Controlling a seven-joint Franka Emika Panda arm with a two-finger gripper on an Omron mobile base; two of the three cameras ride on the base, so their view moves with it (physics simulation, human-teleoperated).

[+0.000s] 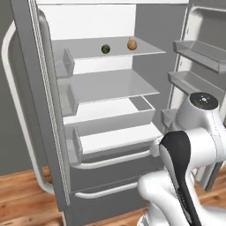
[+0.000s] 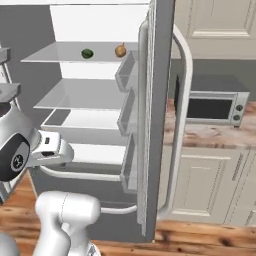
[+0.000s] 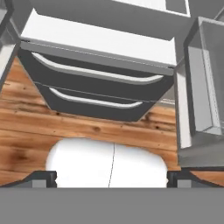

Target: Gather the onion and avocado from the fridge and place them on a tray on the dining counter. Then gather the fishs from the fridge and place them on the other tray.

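Note:
The fridge [image 1: 110,176] stands with both upper doors swung open. On its top shelf lie the small golden-brown onion [image 1: 132,44] [image 2: 120,50] and, left of it, the dark green avocado [image 1: 105,49] [image 2: 87,53]. The shelves below them look bare. My gripper [image 3: 112,177] is open with nothing between its fingers. It hangs low in front of the fridge [image 3: 96,87], pointing down at the two lower drawers and the wooden floor, far below the top shelf. The trays, the dining counter and the fishs are out of view.
The open left door [image 1: 48,114] and right door [image 2: 160,100] with their bins flank the arm. A steel toaster oven [image 2: 212,107] sits on the wall counter to the right of the fridge. Cream cabinets [image 2: 200,185] stand beneath it.

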